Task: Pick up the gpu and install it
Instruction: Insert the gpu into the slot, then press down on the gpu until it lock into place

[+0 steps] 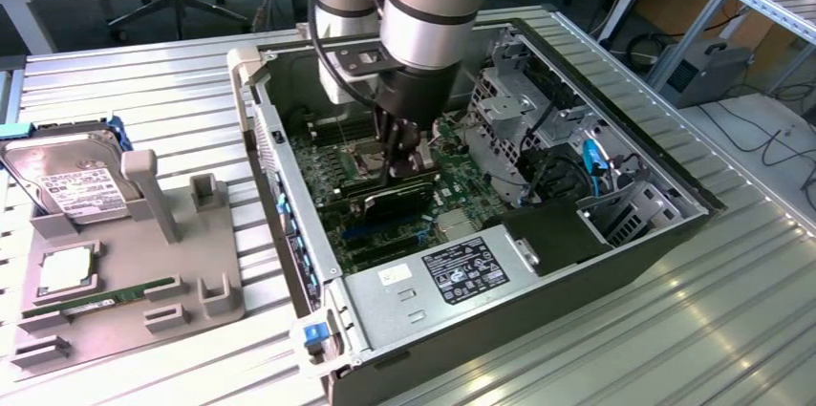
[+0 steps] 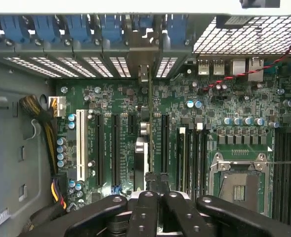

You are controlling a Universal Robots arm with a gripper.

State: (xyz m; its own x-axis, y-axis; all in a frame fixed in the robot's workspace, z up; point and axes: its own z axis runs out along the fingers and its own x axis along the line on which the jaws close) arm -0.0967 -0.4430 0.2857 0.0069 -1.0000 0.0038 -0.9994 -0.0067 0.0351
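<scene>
The pickup looks done: the gripper (image 1: 405, 169) is shut but empty, the gpu (image 1: 397, 198) edge-on down inside the computer case (image 1: 637, 234), over the motherboard (image 2: 120, 98) slots, at six o'clock from the rear brackets. Whether it is fully seated cannot be told

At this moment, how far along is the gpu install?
Pickup looks done: the hand is shut but empty, the gpu edge-on inside the open computer case over the motherboard slots. Whether the card is fully seated cannot be told, but the hand has let go.
</scene>
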